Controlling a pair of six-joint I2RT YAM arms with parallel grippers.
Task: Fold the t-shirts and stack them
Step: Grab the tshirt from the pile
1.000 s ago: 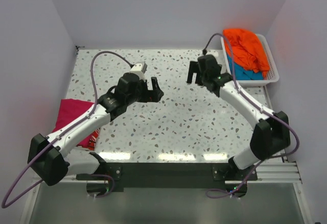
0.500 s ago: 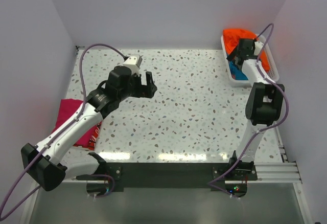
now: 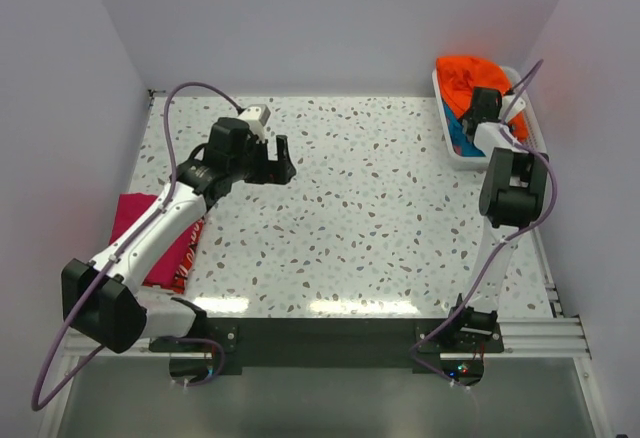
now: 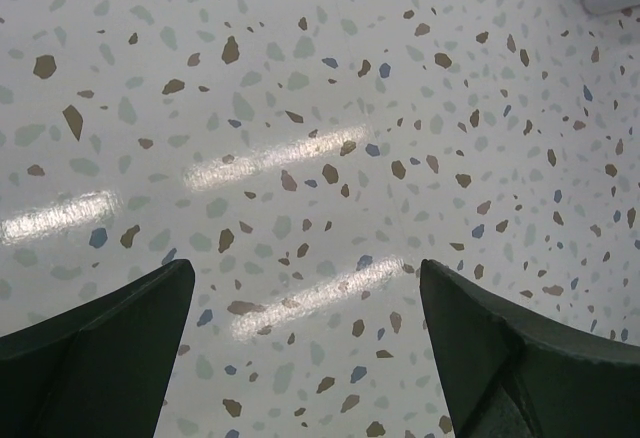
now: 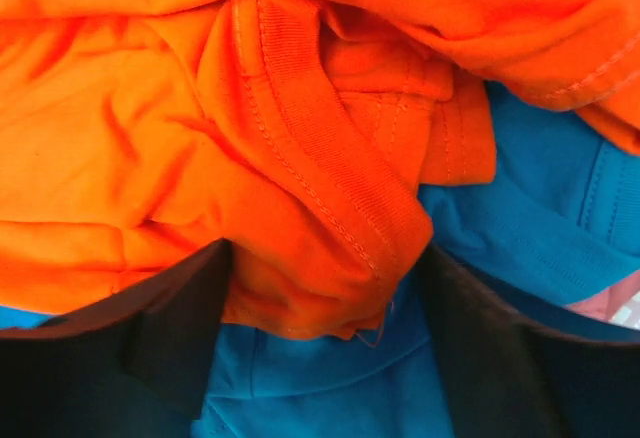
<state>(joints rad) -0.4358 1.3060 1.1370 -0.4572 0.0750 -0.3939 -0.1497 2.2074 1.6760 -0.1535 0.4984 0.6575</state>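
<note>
**Orange t-shirt: handling and lie of the cloth**

Right tool, fingers spread wide and gripping nothing, straddles a raised fold of the orange t-shirt. The fold carries a ribbed band, probably the collar. The cloth is soft, light and limp. It should bunch and drape when lifted, and is neither fragile nor slippery. The doubled, stitched band between the fingers looks the firmest place to pinch, whereas a single loose layer beside it would likely slide or drag the rest along.

The band runs obliquely across the tool's gap, from far-left to near-right in the wrist view. The shirt itself is crumpled, so no sleeve-to-sleeve or collar-to-hem axis can be read. Seen from above, the heap seems to lie lengthwise along the basket.

Under and just beside the fold lies the teal-blue t-shirt, touching the orange one and equally creased. A deep pinch may catch both.

Well away across the worktop, the left tool hovers with fingers apart over bare surface. Beyond it, beside the left arm, the magenta-pink t-shirt lies flattened.
</note>
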